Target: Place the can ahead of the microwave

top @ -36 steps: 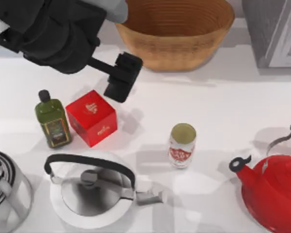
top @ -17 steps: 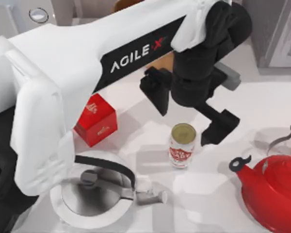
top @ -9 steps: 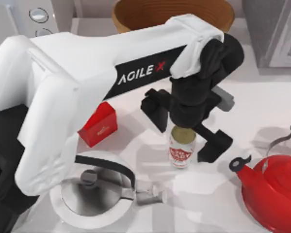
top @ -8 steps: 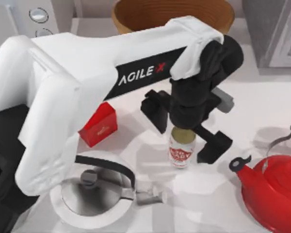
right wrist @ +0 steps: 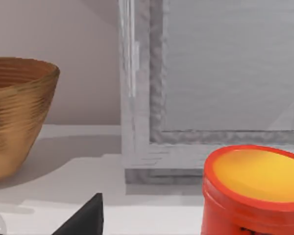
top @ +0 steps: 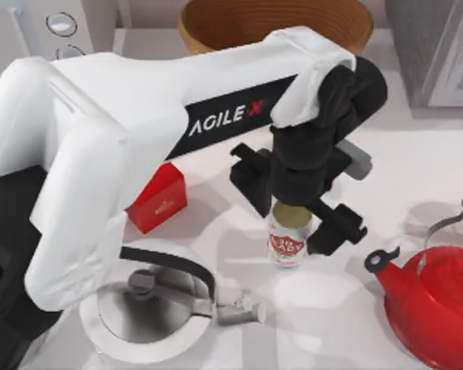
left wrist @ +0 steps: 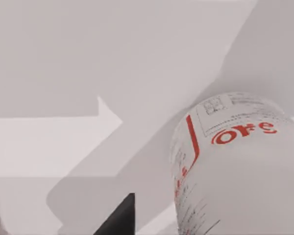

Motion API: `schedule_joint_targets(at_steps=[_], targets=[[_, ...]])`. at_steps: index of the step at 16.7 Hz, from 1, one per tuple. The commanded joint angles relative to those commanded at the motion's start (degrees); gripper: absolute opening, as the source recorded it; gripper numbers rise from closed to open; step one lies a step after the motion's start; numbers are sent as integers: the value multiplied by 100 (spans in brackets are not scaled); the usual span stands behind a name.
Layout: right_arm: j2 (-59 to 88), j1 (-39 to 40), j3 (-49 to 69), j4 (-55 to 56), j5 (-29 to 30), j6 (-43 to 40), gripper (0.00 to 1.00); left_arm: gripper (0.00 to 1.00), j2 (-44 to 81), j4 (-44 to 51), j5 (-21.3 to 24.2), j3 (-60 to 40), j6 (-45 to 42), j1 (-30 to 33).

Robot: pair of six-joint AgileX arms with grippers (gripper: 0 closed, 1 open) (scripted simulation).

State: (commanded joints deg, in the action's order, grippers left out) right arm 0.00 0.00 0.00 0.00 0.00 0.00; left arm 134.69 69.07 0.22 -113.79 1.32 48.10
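Left gripper (top: 297,208) straddles the can (top: 288,240) at frame centre, jaws apart: you should keep closing the fingers (top: 336,228), then carry toward the upper-left microwave (top: 50,27).

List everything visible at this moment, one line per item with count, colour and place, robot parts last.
can: 1, white label with red emblem, table centre, upright between the left gripper's fingers
microwave: 1, pale grey-white with silver dials, far left corner
basket: 1, woven brown, far centre
darker appliance: 1, speckled grey with white-framed door, far right
red box: 1, red, left of the can, partly under the arm
silver kettle: 1, silver with black handle, near left
red kettle: 1, red with dark handle, near right
table: 1, white
left gripper: 1, black, over the can, fingers apart on either side
right gripper: 1, dark, near the red kettle
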Motion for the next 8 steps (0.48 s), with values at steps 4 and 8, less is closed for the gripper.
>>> schedule_joint_targets(at_steps=[4, 8], targets=[[0, 0, 0, 0, 0, 0, 100, 32, 0, 0, 0, 0, 0, 0], [0, 0, 0, 0, 0, 0, 100, 2, 0, 0, 0, 0, 0, 0]])
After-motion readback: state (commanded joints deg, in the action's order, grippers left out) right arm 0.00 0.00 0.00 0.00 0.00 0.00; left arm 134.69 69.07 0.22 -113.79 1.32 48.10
